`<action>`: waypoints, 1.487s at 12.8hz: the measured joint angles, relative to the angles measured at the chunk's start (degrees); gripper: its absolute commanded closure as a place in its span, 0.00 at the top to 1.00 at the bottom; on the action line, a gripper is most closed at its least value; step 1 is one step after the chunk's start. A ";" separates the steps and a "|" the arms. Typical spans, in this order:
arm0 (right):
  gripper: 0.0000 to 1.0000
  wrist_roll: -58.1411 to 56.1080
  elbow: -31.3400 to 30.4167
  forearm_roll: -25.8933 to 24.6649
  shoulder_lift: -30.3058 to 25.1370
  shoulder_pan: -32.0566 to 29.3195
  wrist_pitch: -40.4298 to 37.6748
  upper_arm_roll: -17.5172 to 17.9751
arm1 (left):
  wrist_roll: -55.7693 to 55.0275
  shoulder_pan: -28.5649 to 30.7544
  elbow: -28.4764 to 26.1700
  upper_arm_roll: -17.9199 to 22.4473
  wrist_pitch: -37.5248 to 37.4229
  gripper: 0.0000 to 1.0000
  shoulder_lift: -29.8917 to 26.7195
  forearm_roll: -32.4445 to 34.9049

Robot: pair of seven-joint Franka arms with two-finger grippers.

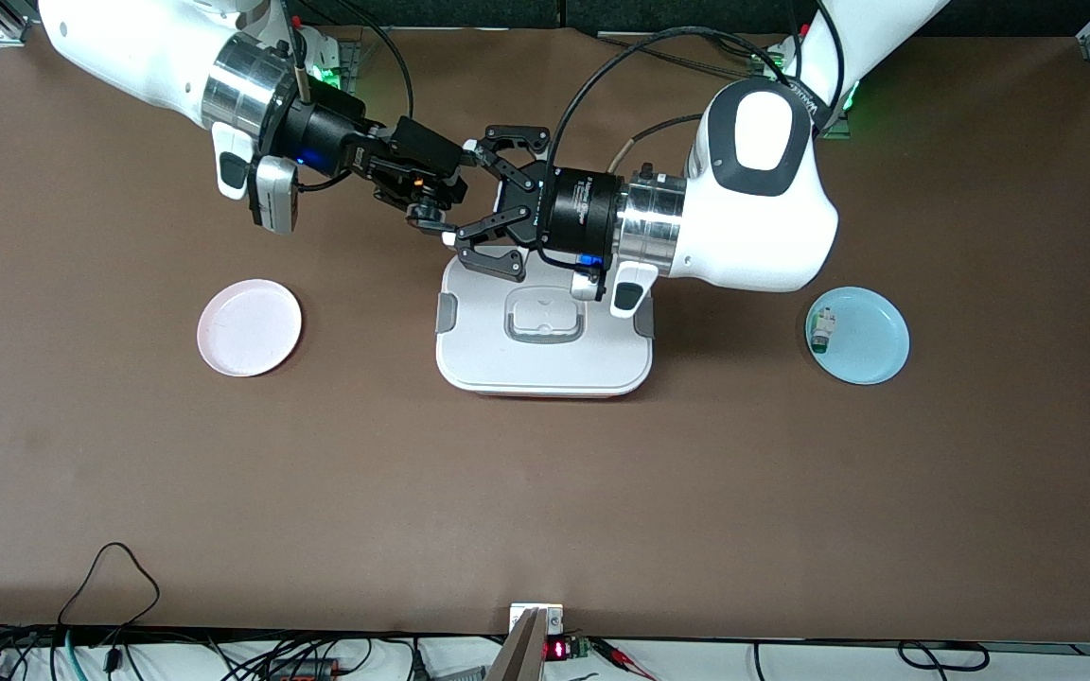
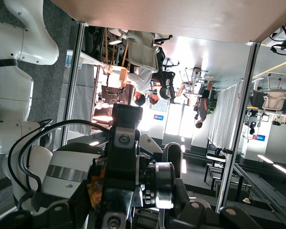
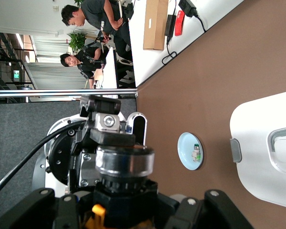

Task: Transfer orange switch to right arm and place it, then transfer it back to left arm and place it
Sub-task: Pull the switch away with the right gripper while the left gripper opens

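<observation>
The box, white with rounded corners, a grey recessed handle and grey side clips, lay flat on the brown worktop, its long sides running between the two arms' ends of the worktop, and it served as the landmark for everything else. Toward the right arm's end from the box sat a pink plate; toward the left arm's end sat a blue plate carrying a small white part with a green tip. Above the box's edge farthest from the front camera, the two tools met nose to nose. The orange switch, a tiny dark cylinder with a speck of orange showing, hung there with its long axis lying roughly level, along the line from one tool to the other. The right tool was clamped narrowly on the switch. The left tool stood with its fingers spread wide around the switch and the tip of the right tool; whether they touched the switch could not be told.
</observation>
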 measured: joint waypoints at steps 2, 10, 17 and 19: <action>0.01 -0.01 1.58 0.00 -0.03 -1.15 0.07 -0.43 | 0.00 0.06 -0.33 0.25 -0.24 1.00 0.29 1.13; 0.01 -0.46 2.12 -0.05 0.20 -2.41 -0.17 -0.67 | 0.06 0.06 -0.38 0.27 -0.46 1.00 0.43 1.76; 0.01 -0.93 7.48 -2.22 2.95 -13.25 -13.74 -0.88 | 6.09 -0.96 -0.14 -0.89 -14.59 1.00 -2.52 28.00; 0.01 -1.57 8.44 -3.10 3.65 -16.53 -17.60 -0.96 | 13.62 -0.32 -0.15 -0.48 -20.15 1.00 -3.21 36.51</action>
